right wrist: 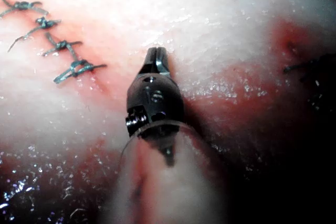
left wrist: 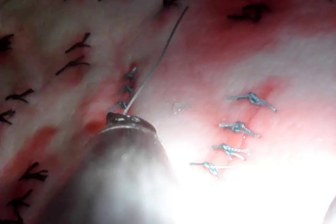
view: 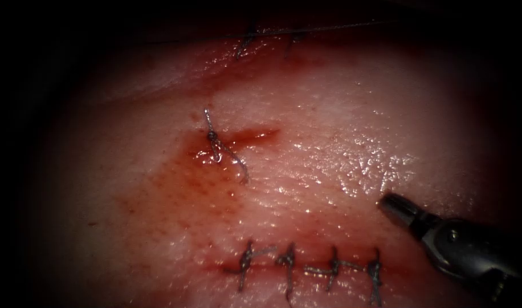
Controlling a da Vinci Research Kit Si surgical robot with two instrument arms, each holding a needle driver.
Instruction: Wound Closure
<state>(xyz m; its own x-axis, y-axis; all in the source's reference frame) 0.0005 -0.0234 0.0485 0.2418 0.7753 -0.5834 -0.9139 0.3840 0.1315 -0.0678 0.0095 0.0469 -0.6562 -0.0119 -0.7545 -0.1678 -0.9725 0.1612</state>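
The tissue (view: 341, 148) is the largest thing here, a pale wet slab smeared with red fluid (view: 198, 171). No container sits on it.

The right tool (view: 389, 203) comes in from the endoscope view's right, with its dark wrist behind and its short silver jaws pressed together, holding nothing; the tip hovers just above bare glistening tissue. The right wrist view shows the same closed tip (right wrist: 156, 56) over pale tissue.

Ahead of that tip and toward the near edge runs a row of four knotted stitches (view: 309, 265) closing a cut. Farther off to the tip's left, a single knotted stitch (view: 218, 145) with loose cut ends lies in a patch of red fluid beside a short red cut.

In the left wrist view a thin thread (left wrist: 157, 61) runs taut from the end of the left tool (left wrist: 125, 119) across the tissue; I cannot tell how its jaws stand. The needle cannot be made out.
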